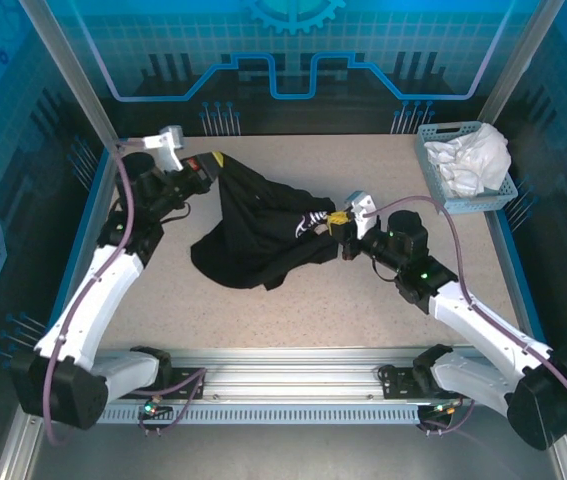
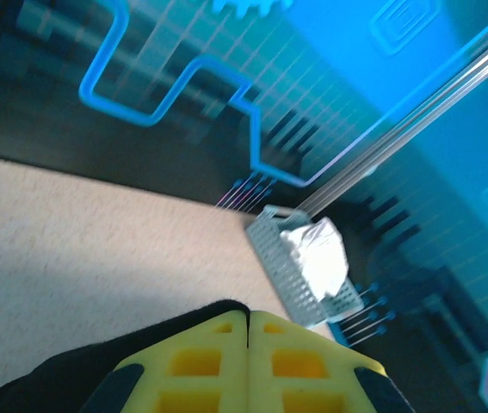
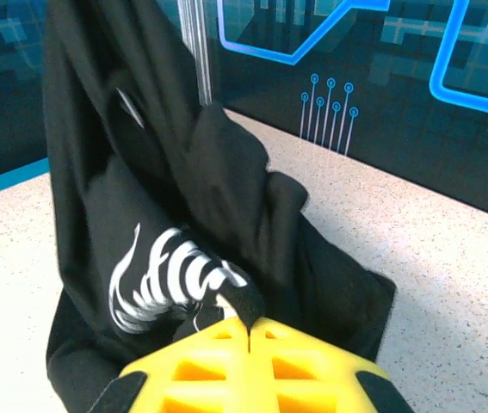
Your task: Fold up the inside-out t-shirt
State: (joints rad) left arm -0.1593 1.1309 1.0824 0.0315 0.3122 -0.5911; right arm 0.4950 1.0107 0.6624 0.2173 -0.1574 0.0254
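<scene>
The shirt (image 1: 253,235) is strung between the two sets of jaws, its long axis running from the left jaws to the right jaws, so both arms are equally at it. Each pair is closed on a pinch of black cloth. The right jaws grip just beside the white print (image 3: 162,280). Between them the bulk sags onto the counter (image 1: 363,300).

The speckled beige table (image 1: 313,310) carries a black t-shirt (image 1: 248,240), its lower folds resting just off centre toward 10 o'clock, and a blue-grey plastic basket (image 1: 473,203) at 2 o'clock, well apart.
</scene>
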